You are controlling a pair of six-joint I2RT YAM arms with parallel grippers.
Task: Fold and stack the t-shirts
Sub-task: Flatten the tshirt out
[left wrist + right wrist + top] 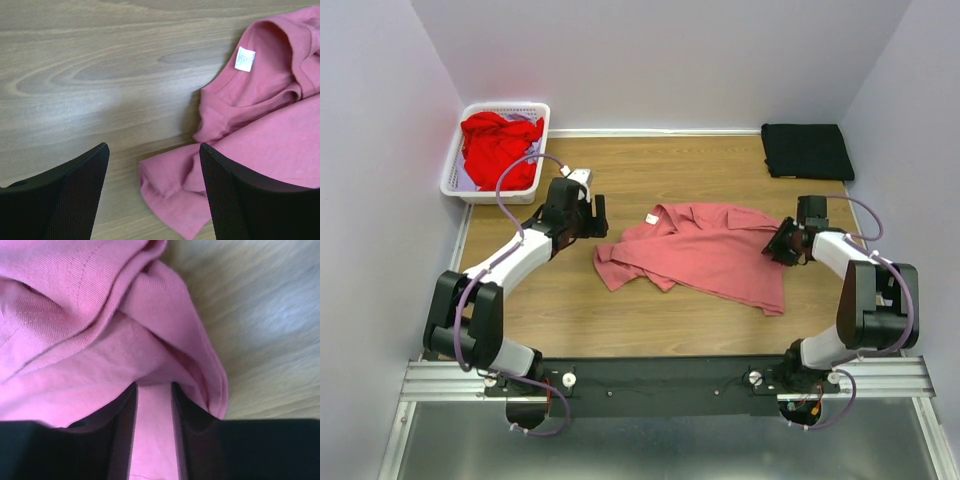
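Left gripper [597, 216] [152, 150]: jaws stand wide with nothing between them but bare wood and a corner of cloth lying below.
Right gripper [779, 243] [152, 390]: jaws drawn narrow, opening just over the pink cloth with nothing pinched between the two fingers [122, 425].
Salmon-pink t-shirt [710, 252] [270, 135] [75, 315]: lies rumpled on the table between the two sets of jaws; its left edge is just beside the left jaws, its right edge lies under the right jaws.
Cloth at the left jaws: a folded corner reaches into the open gap and runs under the right-hand finger [240, 200] in the wrist view; the left-hand finger is over bare wood, apart from the cloth.
Cloth at the right jaws: it bunches into ridges just ahead of the fingertips, and one fold hangs over to the side of the jaws.
Label [651, 218] [245, 58]: small and white, inside the neck opening, ahead of the left jaws.
Red t-shirt [498, 145]: heaped in the basket [451, 172], well apart from the left jaws, beyond them.
Black t-shirt [807, 150]: folded flat, beyond the right jaws and well apart from them.
Table [670, 170] [100, 65] [270, 315]: wood-grain top, bare beside both sets of jaws.
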